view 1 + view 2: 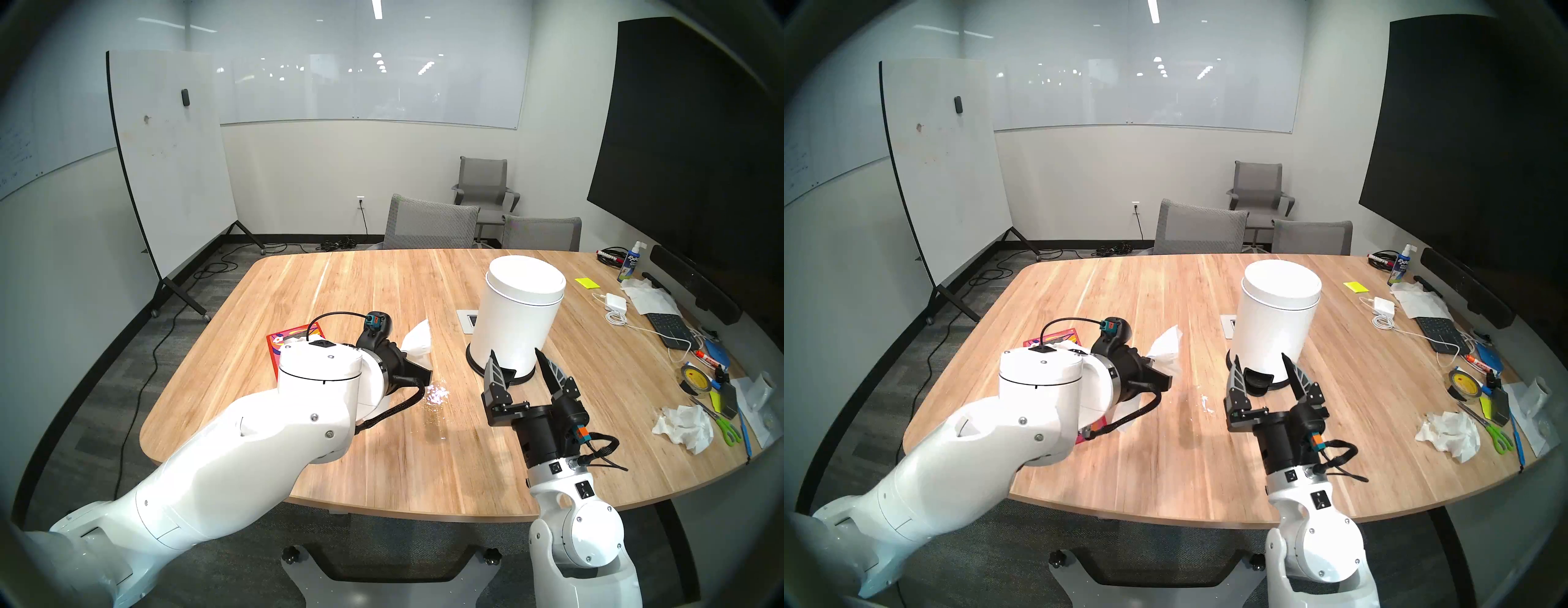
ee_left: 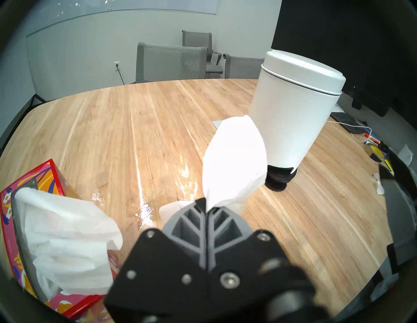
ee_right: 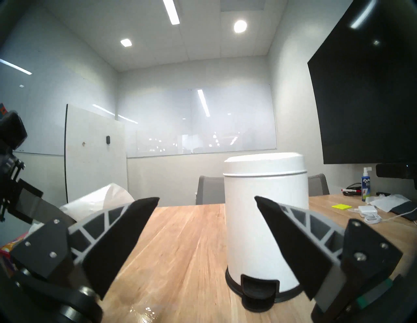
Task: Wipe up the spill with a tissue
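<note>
Our left gripper [image 2: 206, 208] pinches the tissue [image 2: 234, 162] above the spill [image 1: 435, 401] on the surface [image 1: 382, 297]; our right gripper [image 1: 517, 361] gapes empty.

your robot's two arms are glossy white shells, rounded at the joints and dotted with small silver screws. each wrist ends in a black cylindrical housing with a teal-and-orange connector and a black braided cable looping off it. the left gripper [image 2: 206, 208] has black mounting plates with silver screws and grey ribbed, truss-like fingers. the right gripper [image 1: 519, 373] is built the same, its grey lattice fingers faced with black tapered pads [image 3: 126, 236].
</note>
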